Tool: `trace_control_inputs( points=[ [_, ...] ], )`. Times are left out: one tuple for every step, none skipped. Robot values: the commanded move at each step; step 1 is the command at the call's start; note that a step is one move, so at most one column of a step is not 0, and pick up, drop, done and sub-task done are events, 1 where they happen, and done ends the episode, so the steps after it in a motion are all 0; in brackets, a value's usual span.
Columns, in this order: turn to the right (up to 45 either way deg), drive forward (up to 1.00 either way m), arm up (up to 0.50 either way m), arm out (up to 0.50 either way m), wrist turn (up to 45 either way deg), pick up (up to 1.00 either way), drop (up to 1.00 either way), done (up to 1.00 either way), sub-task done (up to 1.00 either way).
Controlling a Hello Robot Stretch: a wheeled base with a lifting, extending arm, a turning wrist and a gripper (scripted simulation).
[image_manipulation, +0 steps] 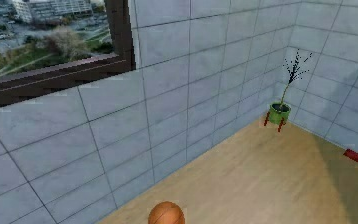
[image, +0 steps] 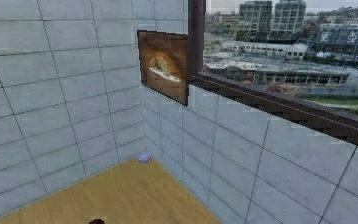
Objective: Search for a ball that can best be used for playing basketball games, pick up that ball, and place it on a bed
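Note:
An orange-brown round thing (image_manipulation: 167, 213), shaped like the top of a ball, pokes up at the arm side view's bottom edge, just left of the middle. The picture's edge cuts off its lower part, so I cannot tell what it rests on. Wooden floor (image_manipulation: 277, 170) lies behind it.
Grey tiled walls (image: 57, 100) meet in a corner ahead, with a framed picture (image: 164, 63) and a large window (image: 287, 50) on the forward view's right. A small bluish thing (image: 144, 157) lies at the corner. In the arm side view stand a potted plant (image_manipulation: 281, 110) and a red thing (image_manipulation: 356, 156).

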Motion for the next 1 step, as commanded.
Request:
trace_control_inputs(
  points=[
    [0.0, 0.0, 0.0, 0.0, 45.0, 0.0, 0.0, 0.0, 0.0]
  ],
)
